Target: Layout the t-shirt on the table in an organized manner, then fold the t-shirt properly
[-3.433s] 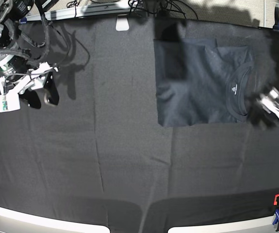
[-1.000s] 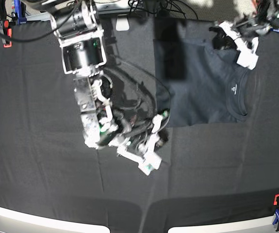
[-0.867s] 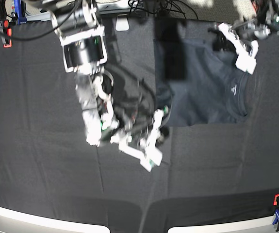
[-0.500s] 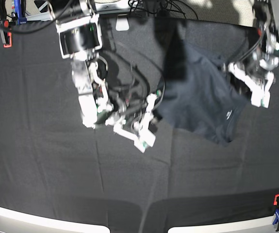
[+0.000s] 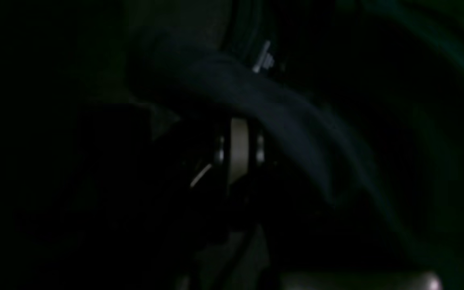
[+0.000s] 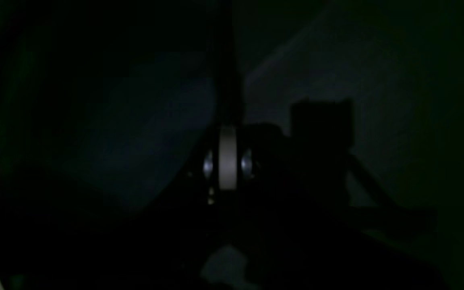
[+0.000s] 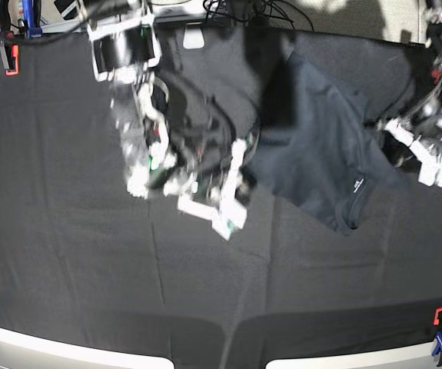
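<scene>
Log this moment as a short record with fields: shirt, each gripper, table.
shirt: t-shirt folded, skewed, lifted off the cloth between the two arms, neck label toward the front
right gripper: right gripper jaws shut on the t-shirt's edge
left gripper: left gripper jaws shut on the t-shirt's opposite edge
table: table covered in black cloth, red clamp at the front corner

Lab: clamped table (image 7: 67, 269), cables (image 7: 240, 9)
</scene>
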You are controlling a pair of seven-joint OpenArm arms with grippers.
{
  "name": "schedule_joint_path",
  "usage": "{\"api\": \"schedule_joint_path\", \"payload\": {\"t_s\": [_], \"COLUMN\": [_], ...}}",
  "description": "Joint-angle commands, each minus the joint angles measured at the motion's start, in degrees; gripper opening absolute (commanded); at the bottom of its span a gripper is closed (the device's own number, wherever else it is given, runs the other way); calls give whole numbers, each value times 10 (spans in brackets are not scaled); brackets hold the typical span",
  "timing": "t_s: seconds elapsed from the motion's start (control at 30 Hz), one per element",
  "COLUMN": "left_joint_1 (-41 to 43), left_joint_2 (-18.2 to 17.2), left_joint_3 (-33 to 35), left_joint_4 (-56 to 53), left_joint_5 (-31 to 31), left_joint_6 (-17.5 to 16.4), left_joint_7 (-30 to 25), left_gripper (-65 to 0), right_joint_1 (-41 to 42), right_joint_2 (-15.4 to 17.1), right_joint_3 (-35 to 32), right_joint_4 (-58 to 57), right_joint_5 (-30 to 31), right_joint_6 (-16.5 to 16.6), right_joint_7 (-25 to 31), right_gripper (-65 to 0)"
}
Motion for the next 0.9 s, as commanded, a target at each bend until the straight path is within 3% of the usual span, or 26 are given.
{"api": "schedule_joint_path", "payload": {"t_s": [0.0,0.2,0.47,0.63,0.87], "left_joint_1": [14,103,150,120,40], "left_joint_2": [-7,11,115,117,117], "left_joint_3": [-10,-24,-24,-24,-24], "left_joint_4": [21,85,101,96,-20], "left_joint_5": [-3,-12,-16,-4,-1], "left_joint_6": [7,9,-42,-41,-41], "left_joint_7": [-7,2,-1,-49,-50], "left_gripper": [-650,-650,-650,-650,-650], "right_joint_1": [21,43,43,22,-47], "right_joint_2": [1,1,-2,-2,-2], "right_joint_3": [3,2,1,-18,-65], "right_joint_4": [12,-3,-78,-87,-39], "right_joint_5": [11,11,12,18,30], "right_joint_6": [-3,-3,-4,14,14], "right_joint_7": [15,64,66,44,44], "right_gripper": [-650,-650,-650,-650,-650]}}
